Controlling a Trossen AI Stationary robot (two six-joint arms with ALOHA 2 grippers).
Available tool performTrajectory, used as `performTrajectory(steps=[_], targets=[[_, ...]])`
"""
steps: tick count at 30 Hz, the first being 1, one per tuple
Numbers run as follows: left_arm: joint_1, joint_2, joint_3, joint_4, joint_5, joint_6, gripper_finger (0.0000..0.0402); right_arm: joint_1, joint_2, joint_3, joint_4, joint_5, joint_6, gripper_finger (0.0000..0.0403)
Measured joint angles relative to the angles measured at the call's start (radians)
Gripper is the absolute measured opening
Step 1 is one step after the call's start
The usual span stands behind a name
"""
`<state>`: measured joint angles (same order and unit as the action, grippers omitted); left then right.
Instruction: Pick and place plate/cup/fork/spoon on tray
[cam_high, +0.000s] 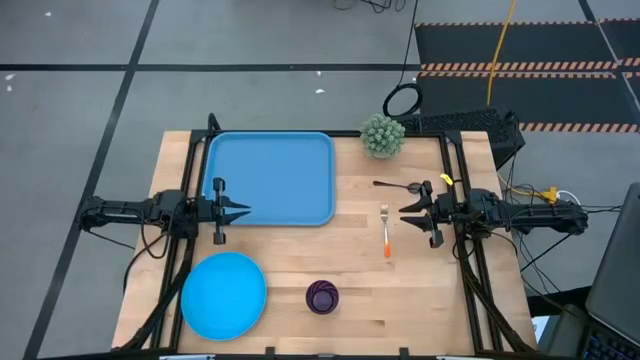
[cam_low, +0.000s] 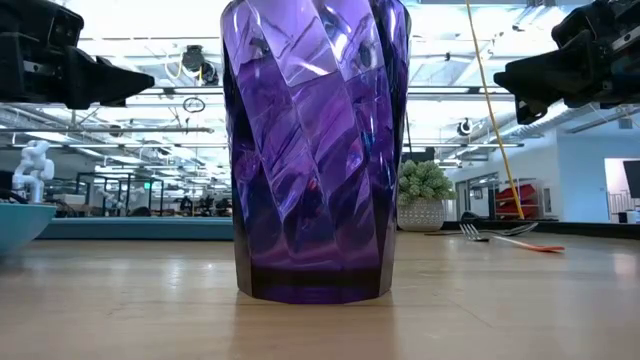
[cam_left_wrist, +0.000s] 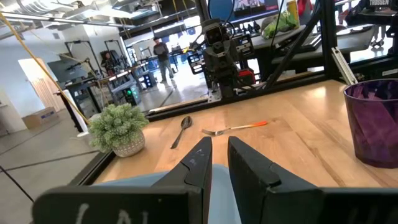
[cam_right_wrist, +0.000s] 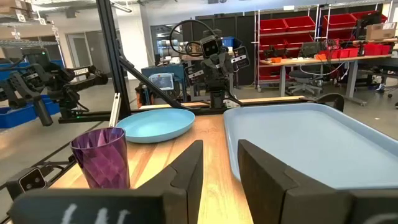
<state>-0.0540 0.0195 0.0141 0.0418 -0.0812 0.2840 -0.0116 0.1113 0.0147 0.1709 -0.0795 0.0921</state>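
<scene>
Seen from above, the fork (cam_high: 386, 233) lies on the counter (cam_high: 420, 290) at 3 o'clock, long axis 12-to-6, tines toward 12, orange handle toward 6. The spoon (cam_high: 396, 186) runs 9-to-3 just above it, its bowl hard to make out. Left end effector (cam_high: 243, 210) over the tray (cam_high: 270, 175) and right end effector (cam_high: 404, 210) beside the fork are both released, empty.

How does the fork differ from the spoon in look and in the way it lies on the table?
The fork has silver tines and an orange handle, while the spoon is dark metal all over. In the high view the fork lies lengthwise toward the near edge, while the spoon lies crosswise, farther back near the plant. Both are slim, lie flat on the wooden table and are outside the tray.
</scene>
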Motion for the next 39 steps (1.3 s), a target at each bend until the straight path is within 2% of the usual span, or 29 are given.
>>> performTrajectory(steps=[34,39], targets=[[0.0,0.0,0.0,0.0,0.0,0.0,0.0056,0.0,0.0,0.0,0.027,0.0,-0.024,0.0093],[0.0,0.0,0.0,0.09,-0.052,-0.012,0.0056,0.0,0.0,0.0,0.071,0.0,-0.025,0.0093]])
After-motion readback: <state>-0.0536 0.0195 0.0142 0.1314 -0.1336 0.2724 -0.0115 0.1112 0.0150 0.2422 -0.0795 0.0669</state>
